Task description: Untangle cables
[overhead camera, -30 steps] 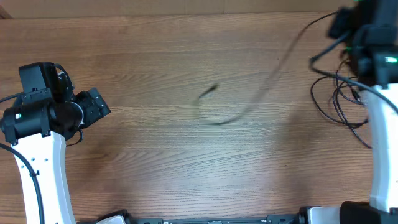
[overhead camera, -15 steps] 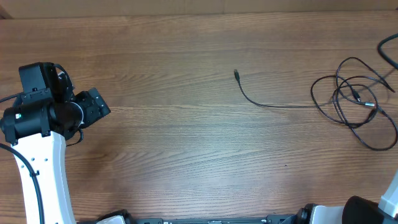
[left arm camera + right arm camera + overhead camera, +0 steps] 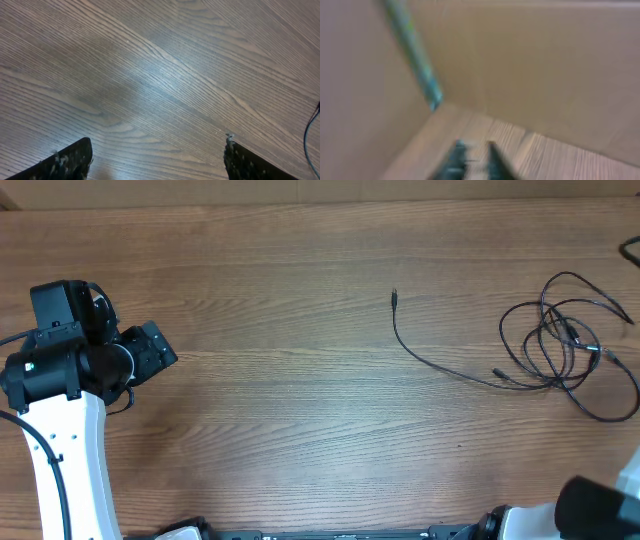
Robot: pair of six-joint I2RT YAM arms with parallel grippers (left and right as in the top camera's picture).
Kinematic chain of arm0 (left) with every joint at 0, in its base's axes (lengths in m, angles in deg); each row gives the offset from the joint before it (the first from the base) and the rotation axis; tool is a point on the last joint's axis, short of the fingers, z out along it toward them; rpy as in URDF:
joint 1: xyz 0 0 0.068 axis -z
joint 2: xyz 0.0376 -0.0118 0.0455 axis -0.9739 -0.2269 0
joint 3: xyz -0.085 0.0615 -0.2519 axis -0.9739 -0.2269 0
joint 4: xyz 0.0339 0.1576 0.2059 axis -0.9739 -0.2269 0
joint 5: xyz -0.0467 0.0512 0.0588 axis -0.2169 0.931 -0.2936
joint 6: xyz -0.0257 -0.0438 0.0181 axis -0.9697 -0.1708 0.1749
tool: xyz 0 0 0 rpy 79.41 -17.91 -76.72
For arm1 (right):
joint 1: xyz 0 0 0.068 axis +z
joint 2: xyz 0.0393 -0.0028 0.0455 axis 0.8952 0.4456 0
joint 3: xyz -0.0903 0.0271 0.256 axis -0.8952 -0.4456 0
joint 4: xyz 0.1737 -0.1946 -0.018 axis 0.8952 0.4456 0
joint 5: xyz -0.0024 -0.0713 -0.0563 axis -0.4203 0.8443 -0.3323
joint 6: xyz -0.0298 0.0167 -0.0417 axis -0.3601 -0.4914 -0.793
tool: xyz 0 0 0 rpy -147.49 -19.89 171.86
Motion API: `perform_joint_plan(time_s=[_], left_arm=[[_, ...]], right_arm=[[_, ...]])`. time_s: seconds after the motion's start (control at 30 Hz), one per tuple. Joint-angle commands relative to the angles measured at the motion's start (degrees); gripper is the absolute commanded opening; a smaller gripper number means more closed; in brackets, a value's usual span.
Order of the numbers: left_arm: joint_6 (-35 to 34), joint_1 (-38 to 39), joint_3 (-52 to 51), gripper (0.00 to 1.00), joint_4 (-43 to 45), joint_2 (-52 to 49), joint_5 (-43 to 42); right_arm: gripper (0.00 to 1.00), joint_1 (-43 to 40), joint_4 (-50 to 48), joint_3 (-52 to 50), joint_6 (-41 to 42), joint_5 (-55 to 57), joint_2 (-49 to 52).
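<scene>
Several thin black cables [image 3: 562, 345] lie in a loose tangle on the wooden table at the right of the overhead view. One strand runs out to the left and ends in a small plug [image 3: 394, 297]. A short cable end [image 3: 630, 248] shows at the right edge. My left gripper [image 3: 165, 352] is far left, well away from the tangle. In the left wrist view it [image 3: 157, 150] is open and empty over bare wood, with a bit of cable [image 3: 310, 145] at the right edge. My right gripper [image 3: 474, 157] is blurred, its fingers close together.
Only a part of the right arm [image 3: 610, 505] shows, at the bottom right corner of the overhead view. The right wrist view shows a tan wall [image 3: 545, 65] and a teal strip [image 3: 415, 55], all blurred.
The right arm has pulled back out of the overhead view. The cable it held in the air has dropped onto the table, and its free end has settled closer to the tangle. The left arm has not moved.
</scene>
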Motion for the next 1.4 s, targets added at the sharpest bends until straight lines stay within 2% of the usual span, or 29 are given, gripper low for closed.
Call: perform_joint_plan(time_s=[0.0, 0.1, 0.2, 0.27, 0.33, 0.47, 0.57, 0.67, 0.87, 1.03, 1.23, 1.37], left_arm=[[-0.9, -0.2, 0.8, 0.84, 0.1, 0.7, -0.7], [-0.8, -0.2, 0.8, 0.84, -0.2, 0.7, -0.7], [-0.8, -0.2, 0.8, 0.84, -0.2, 0.7, -0.7], [-0.8, -0.2, 0.8, 0.84, -0.2, 0.7, -0.7], [-0.8, -0.2, 0.8, 0.84, -0.2, 0.7, -0.7], [-0.9, -0.2, 0.8, 0.84, -0.2, 0.7, -0.7], [-0.9, -0.2, 0.8, 0.83, -0.2, 0.7, -0.7], [-0.9, -0.2, 0.8, 0.84, -0.2, 0.7, -0.7], [-0.8, -0.2, 0.8, 0.84, -0.3, 0.7, -0.7], [-0.8, -0.2, 0.8, 0.84, -0.3, 0.7, -0.7], [-0.8, -0.2, 0.8, 0.84, -0.3, 0.7, -0.7], [-0.8, -0.2, 0.8, 0.84, -0.8, 0.7, -0.7]], right_arm=[[0.43, 0.1, 5.4, 1.0, -12.3, -35.7, 1.0], [0.63, 0.3, 13.7, 0.9, -16.4, -53.8, 1.1], [0.8, 1.6, 23.3, -0.3, -20.9, -56.7, 1.1], [0.83, 2.4, 27.8, -1.9, -22.8, -55.6, 1.2], [0.83, 3.0, 30.2, -4.4, -22.4, -53.5, 1.2], [0.84, 3.6, 32.4, -11.1, -12.7, -48.3, 1.2], [0.89, 3.6, 30.5, -19.1, 1.2, -42.5, 1.2], [1.0, 3.6, 26.9, -25.6, 9.2, -42.3, 1.2], [1.0, 3.8, 17.0, -37.6, 25.2, -52.0, 1.2], [1.0, 6.8, 12.3, -44.8, 37.9, -40.9, 1.2], [1.0, 16.5, 1.8, -48.0, 39.5, -31.7, 1.2], [1.0, 22.4, 0.6, -48.0, 44.7, -24.8, 1.2]])
